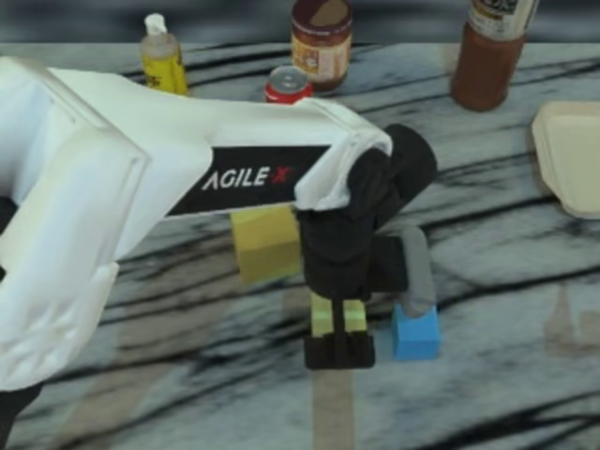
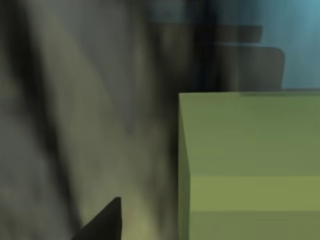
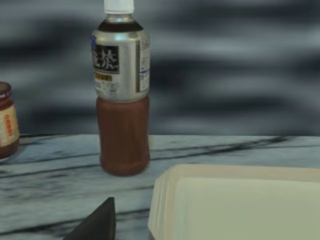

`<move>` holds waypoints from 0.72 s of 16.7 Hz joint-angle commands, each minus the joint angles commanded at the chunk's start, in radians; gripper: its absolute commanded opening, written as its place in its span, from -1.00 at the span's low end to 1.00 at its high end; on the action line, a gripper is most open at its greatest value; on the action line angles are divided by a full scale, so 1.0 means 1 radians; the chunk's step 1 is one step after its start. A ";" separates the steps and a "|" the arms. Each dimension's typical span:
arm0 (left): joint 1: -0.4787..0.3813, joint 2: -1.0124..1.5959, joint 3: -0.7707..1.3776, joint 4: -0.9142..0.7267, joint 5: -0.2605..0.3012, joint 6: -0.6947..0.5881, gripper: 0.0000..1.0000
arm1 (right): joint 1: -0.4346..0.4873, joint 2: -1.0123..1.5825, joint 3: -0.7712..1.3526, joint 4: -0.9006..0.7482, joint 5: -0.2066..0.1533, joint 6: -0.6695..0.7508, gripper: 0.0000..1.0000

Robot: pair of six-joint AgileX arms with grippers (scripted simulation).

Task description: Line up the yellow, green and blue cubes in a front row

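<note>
A grey-white marbled surface (image 1: 506,281) with dark veining fills the top view. The largest thing over it is the white left arm (image 1: 141,187), reaching in from the left with "AGILE X" in white and red on a black panel.

At the right edge lies one cream-coloured tray (image 1: 572,155). Along the far side stand four containers: one brown-liquid bottle (image 1: 489,52) with a silver label whose dark panel carries white characters, seen clearly in the right wrist view (image 3: 122,95); one jar (image 1: 321,42) with an orange label too small to read; one red can (image 1: 287,84); and one yellow bottle with a white cap (image 1: 161,54).

There are three matte cubes, one of each colour. The mustard yellow cube (image 1: 265,242), the biggest, sits just left of the left claw's black wrist. The pale lime green cube (image 1: 337,315) is at the open left claw (image 1: 339,349), its visible black finger clear of the cube's side, between the yellow and blue cubes and nearer the front. The bright blue cube (image 1: 415,331), the smallest, rests just right of the green one, apart from it.

The right claw shows only as a dark fingertip (image 3: 97,225) in its own wrist view; I cannot tell how it stands.
</note>
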 joint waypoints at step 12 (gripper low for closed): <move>0.019 -0.076 0.164 -0.240 -0.001 -0.002 1.00 | 0.000 0.000 0.000 0.000 0.000 0.000 1.00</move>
